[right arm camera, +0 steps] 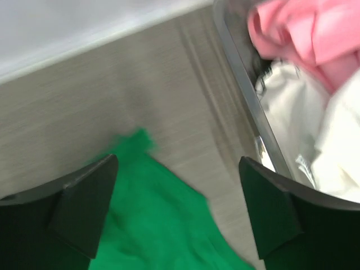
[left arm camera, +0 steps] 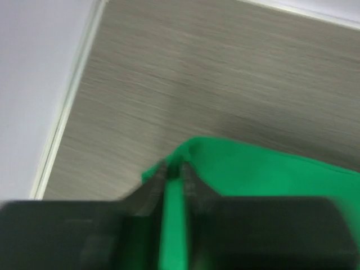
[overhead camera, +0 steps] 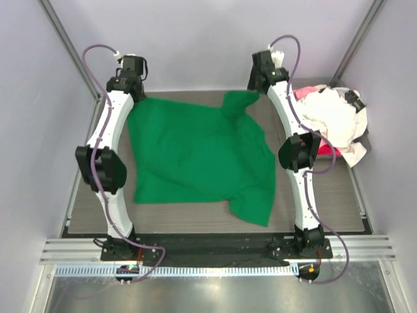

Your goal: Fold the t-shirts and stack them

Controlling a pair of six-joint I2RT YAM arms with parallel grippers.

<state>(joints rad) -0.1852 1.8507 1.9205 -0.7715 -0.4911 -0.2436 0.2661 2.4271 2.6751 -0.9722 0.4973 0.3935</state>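
A large bright green t-shirt lies spread and rumpled on the wood-grain table. My left gripper is at its far left corner, shut on a pinch of the green cloth. My right gripper is open and empty above the shirt's far right sleeve. White and pink shirts lie heaped in the bin at the right. They also show in the right wrist view as white cloth and pink cloth.
The clear plastic bin stands at the table's far right, close to my right gripper. Grey walls enclose the table on the left, back and right. A metal rail runs along the near edge.
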